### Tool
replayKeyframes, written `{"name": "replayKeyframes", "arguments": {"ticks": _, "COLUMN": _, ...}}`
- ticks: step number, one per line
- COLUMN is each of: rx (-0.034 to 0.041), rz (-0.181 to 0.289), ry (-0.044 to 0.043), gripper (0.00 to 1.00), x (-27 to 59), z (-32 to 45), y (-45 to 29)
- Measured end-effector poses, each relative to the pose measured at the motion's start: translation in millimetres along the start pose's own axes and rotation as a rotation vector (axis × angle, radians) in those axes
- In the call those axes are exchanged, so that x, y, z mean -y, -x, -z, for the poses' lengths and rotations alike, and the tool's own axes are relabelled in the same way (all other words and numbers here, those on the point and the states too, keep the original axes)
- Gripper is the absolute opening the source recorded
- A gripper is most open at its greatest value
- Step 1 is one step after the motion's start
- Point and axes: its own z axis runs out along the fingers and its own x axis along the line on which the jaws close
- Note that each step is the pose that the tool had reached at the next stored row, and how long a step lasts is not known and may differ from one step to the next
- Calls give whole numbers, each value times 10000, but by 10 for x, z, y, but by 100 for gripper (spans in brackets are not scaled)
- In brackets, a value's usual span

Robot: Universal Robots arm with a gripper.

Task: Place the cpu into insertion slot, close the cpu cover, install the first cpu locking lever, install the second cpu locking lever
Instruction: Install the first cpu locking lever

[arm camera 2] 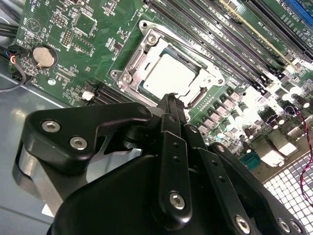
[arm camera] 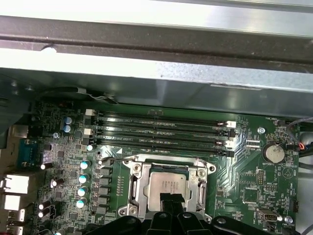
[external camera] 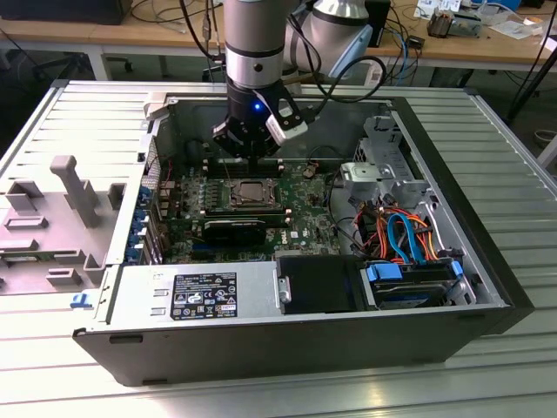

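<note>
The cpu (arm camera: 168, 186) (arm camera 2: 168, 77) lies flat in the insertion slot (external camera: 252, 193) on the green board, its dull silver top showing. The cpu cover (arm camera: 137, 183) (arm camera 2: 142, 54) lies down around it as a silver frame. A thin wire locking lever (arm camera: 112, 158) (arm camera 2: 186, 49) runs along the cover's edge on the memory-slot side. My gripper (arm camera 2: 171, 100) (arm camera: 171, 201) (external camera: 252, 161) hangs just above the socket. Its black fingers are pressed together with nothing between them.
Long black memory slots (arm camera: 161, 129) run beside the socket, with a coin battery (arm camera: 274, 152) nearby. In the exterior view, a black graphics card (external camera: 235, 228) lies in front of the socket, coloured cables (external camera: 400, 231) sit at the exterior view's right, and the grey case walls (external camera: 165, 131) enclose the board.
</note>
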Motion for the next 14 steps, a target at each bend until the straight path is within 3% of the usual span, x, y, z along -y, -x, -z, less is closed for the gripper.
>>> {"name": "replayKeyframes", "arguments": {"ticks": 14, "rx": 0, "rz": 0, "ry": 0, "gripper": 11, "x": -3, "z": 0, "y": -33}}
